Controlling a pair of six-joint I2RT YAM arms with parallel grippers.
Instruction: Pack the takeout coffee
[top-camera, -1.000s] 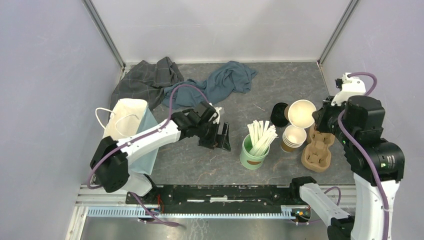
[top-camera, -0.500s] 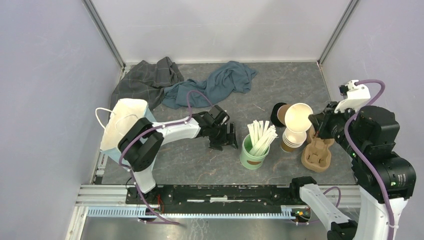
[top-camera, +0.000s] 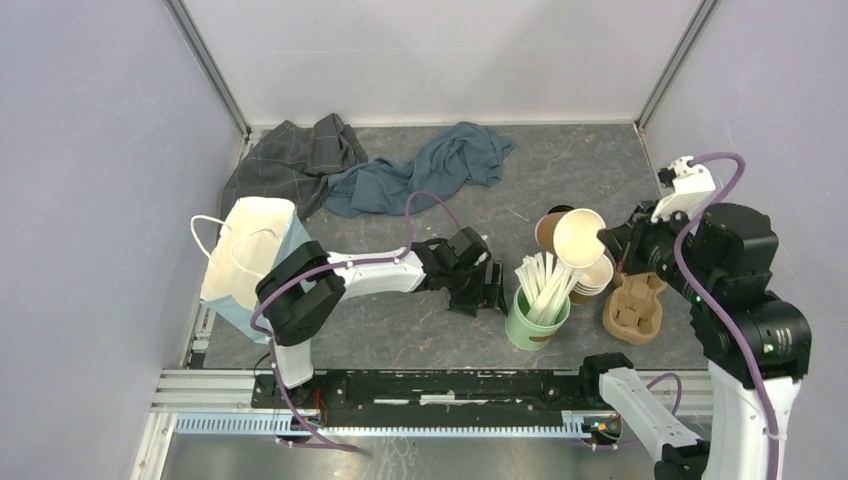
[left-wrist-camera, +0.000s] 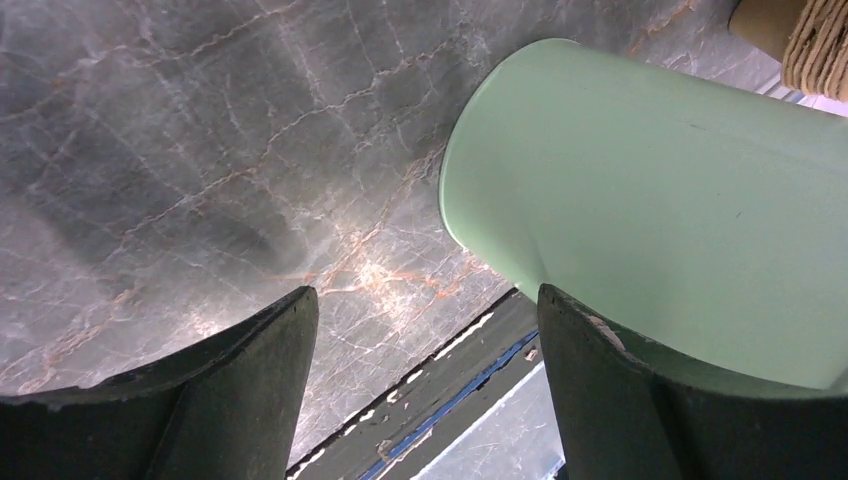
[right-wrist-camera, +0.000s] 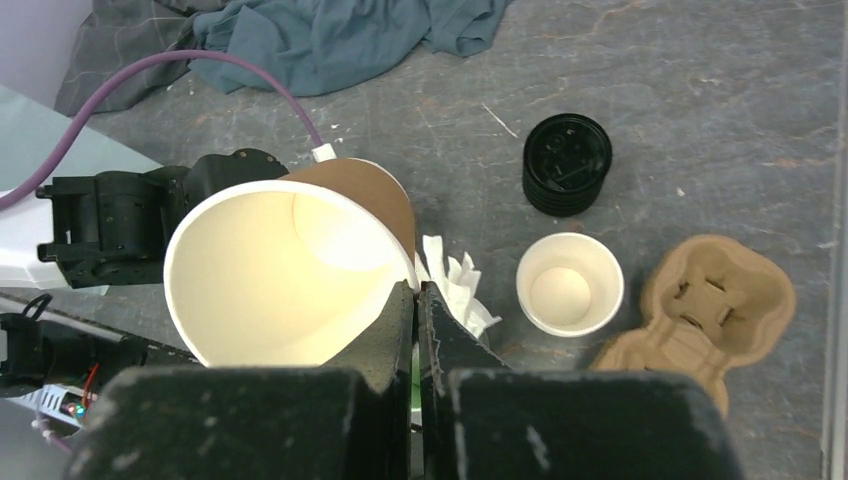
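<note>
Right tool clamped on lidless paper cup rim; left tool apart, green cup maybe touching one finger.

Smooth matt green cup, rough moulded-pulp carrier, ribbed black plastic lids — on a veined, stone-look table

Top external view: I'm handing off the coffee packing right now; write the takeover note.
Right gripper: shut on the rim of a lidless paper cup, tilted in the air.
Left gripper: open, low, beside the green stirrer cup, holding nothing.
Black lids, cup stack and cardboard carrier sit on the right; white bag far left.
Done: nothing packed; carrier empty.
Left: lid cups, load, bag.
</note>
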